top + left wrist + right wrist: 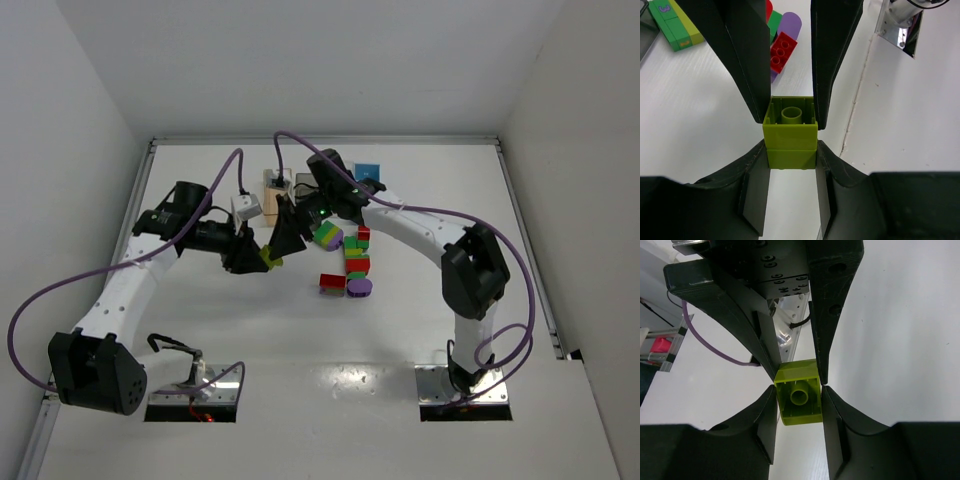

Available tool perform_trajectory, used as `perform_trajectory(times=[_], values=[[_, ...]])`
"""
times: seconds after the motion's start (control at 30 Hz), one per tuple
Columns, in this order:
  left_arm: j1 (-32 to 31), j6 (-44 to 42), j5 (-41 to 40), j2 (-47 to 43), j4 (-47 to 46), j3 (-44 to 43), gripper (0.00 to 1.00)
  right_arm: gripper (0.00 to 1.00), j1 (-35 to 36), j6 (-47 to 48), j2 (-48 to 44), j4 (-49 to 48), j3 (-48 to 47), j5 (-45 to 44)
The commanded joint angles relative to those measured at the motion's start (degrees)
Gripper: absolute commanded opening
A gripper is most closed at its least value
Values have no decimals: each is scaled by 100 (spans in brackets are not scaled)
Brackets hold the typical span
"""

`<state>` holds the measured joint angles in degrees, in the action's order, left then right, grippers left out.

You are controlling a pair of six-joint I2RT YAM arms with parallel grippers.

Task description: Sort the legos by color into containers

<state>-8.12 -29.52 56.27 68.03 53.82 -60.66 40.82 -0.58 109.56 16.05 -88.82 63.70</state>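
Observation:
Two lime green legos (790, 135) stuck together hang above the table between both grippers. My left gripper (791, 150) is shut on the lower brick. My right gripper (799, 400) is shut on the other lime green brick (799, 397), whose hollow underside faces the right wrist camera. In the top view the two grippers meet at the lime green pair (270, 258), left of centre. Loose legos (350, 262) in red, purple, dark green and lime lie in a cluster to the right. The containers (275, 186) stand at the back, partly hidden by the right arm.
A red brick (332, 283) and a purple piece (360, 288) lie nearest the front of the cluster. A light blue bin (368, 172) sits at the back right of the row, a whitish bin (246, 208) at its left. White walls enclose the table.

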Motion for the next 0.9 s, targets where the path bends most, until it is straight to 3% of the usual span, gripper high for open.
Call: perform_trajectory(times=[0.0, 0.47, 0.6, 0.87], values=[[-32, -19, 86, -71, -249, 45, 1, 21, -29, 155, -259, 12, -84, -165], [-84, -36, -266, -457, -127, 336, 0, 16, -1084, 286, -576, 144, 22, -393], [-84, -89, -703, -509, -126, 336, 0, 16, -1348, 286, -576, 83, 22, -595], [-32, 1455, -2321, -440, -1549, -23, 0, 18, -1691, 147, -523, -189, -31, -2553]])
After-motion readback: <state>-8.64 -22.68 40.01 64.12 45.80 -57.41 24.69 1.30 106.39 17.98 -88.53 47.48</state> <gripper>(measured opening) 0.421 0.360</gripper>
